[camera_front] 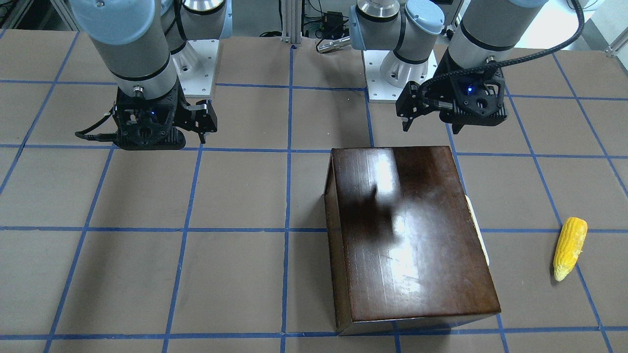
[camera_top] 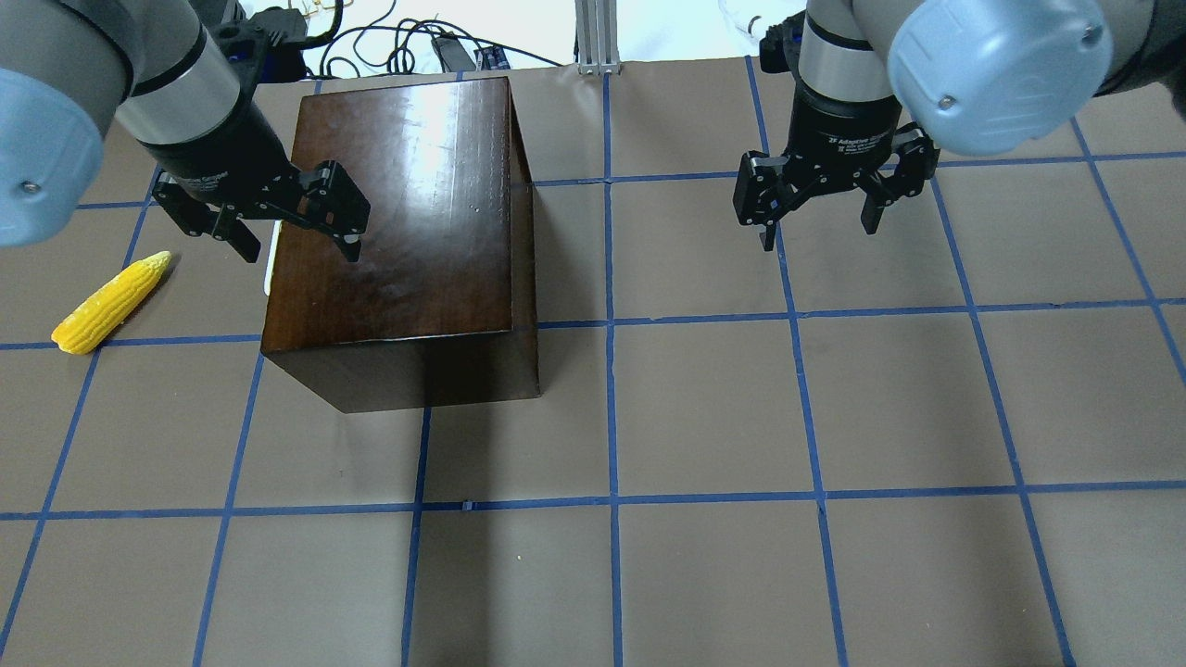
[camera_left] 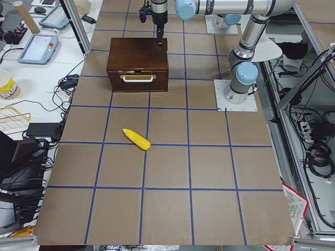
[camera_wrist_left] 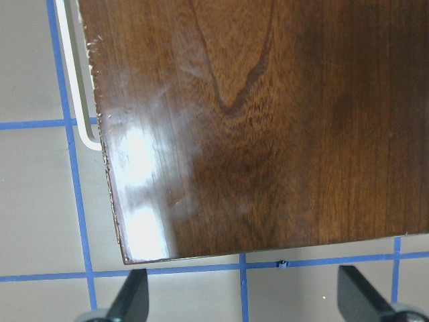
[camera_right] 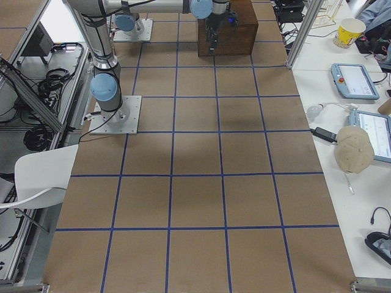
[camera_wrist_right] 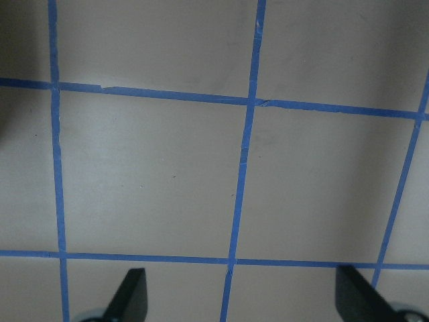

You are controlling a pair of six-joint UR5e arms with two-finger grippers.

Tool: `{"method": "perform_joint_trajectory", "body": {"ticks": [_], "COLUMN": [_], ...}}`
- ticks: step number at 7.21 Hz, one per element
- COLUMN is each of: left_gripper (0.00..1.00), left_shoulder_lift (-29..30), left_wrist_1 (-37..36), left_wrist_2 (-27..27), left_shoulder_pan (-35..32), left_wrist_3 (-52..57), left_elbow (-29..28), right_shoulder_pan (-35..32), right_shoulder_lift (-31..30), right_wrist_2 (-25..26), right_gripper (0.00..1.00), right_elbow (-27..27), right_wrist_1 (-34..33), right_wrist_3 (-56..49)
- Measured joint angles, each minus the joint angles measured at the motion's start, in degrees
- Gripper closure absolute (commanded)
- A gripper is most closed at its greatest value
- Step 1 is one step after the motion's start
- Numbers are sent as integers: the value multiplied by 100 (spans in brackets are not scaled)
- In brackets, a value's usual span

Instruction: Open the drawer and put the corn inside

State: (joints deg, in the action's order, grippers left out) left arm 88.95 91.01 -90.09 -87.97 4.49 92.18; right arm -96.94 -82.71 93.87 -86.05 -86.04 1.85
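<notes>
The glossy dark-brown box (camera_top: pixel 408 222) stands left of the table's middle. Its drawer (camera_left: pixel 137 81) is shut; the front panel with a pale handle (camera_left: pixel 137 78) faces the robot's left. The yellow corn (camera_top: pixel 111 301) lies on the table left of the box, apart from it, and also shows in the front-facing view (camera_front: pixel 569 247). My left gripper (camera_top: pixel 301 248) is open and empty, above the box's top near the handle-side edge; the left wrist view shows the box top (camera_wrist_left: pixel 268 121) below its fingers (camera_wrist_left: pixel 131 298). My right gripper (camera_top: pixel 817 232) is open and empty over bare table.
The table (camera_top: pixel 704 417) is brown with a blue tape grid. The arm base plates (camera_front: pixel 196 63) (camera_front: pixel 392 83) sit at the robot's edge. A bench across the table from the robot holds tablets (camera_left: pixel 39 48) and a cup (camera_right: pixel 349 30).
</notes>
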Motion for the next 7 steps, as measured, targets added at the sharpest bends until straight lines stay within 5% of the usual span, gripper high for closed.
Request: {"method": "perform_joint_trajectory", "body": {"ticks": [7], "left_gripper": [0], "left_shoulder_lift": [-14], "left_wrist_1": [116], "left_wrist_2": [-81], "left_shoulder_pan": [56], "left_wrist_3": [8], "left_elbow": [-101], "right_shoulder_pan": [0], "right_shoulder_lift": [0], "right_wrist_2": [0], "right_gripper": [0], "right_elbow": [0], "right_wrist_1": [0], "right_wrist_3": [0]}}
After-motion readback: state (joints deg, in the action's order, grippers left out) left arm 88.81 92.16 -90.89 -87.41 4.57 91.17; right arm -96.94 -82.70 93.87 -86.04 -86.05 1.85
